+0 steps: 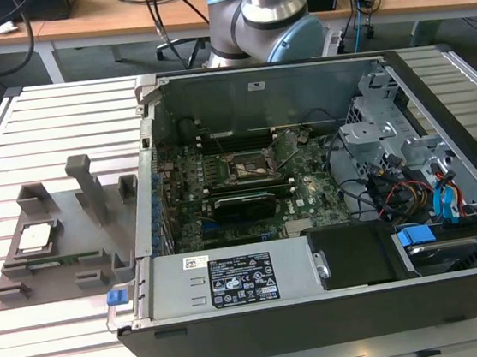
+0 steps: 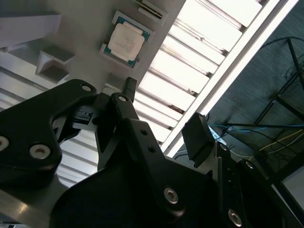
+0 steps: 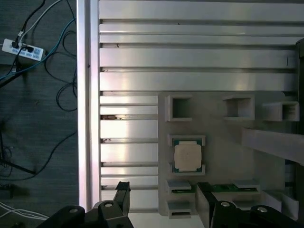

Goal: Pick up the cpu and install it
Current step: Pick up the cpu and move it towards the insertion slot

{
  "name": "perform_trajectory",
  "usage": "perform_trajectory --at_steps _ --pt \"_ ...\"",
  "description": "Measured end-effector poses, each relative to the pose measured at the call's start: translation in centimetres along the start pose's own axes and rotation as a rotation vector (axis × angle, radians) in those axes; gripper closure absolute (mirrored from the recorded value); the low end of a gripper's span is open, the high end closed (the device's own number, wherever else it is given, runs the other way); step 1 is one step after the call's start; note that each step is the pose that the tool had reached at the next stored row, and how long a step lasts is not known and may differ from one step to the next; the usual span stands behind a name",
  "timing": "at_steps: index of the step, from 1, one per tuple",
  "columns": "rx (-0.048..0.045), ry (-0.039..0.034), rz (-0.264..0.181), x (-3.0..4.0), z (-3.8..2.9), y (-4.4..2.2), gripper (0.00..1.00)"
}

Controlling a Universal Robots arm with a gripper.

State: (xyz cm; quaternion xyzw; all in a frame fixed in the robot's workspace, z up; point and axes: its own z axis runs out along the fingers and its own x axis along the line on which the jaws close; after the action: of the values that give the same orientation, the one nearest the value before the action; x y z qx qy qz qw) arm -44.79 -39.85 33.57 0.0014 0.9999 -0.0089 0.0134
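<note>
Gaping pincer (image 3: pixel 163 186) near bare-edged cpu (image 3: pixel 187 156)

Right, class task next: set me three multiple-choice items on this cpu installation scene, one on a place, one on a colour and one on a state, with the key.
1. Where is the cpu? A: inside the computer case. B: on the grey fixture, at the exterior view's left of the case. C: held in the gripper.
2. What colour is the cpu's top? A: black. B: blue. C: silvery-white.
3. What state is the gripper in? A: open and empty. B: shut on the cpu. C: shut, holding nothing.
Key: 1 B, the exterior view shows it on the fixture outside the case. 2 C, both wrist views show a pale metal top. 3 A, both wrist views show its fingers apart with nothing between.
</note>
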Motion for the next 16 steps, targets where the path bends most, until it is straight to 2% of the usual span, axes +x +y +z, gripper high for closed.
perform_trajectory --at_steps 5,16 --pt "0.0000 0.0001 0.000 0.02 0.60 0.01 0.34" --pt "0.0000 0.0001 0.000 0.04 1.35 0.02 0.34"
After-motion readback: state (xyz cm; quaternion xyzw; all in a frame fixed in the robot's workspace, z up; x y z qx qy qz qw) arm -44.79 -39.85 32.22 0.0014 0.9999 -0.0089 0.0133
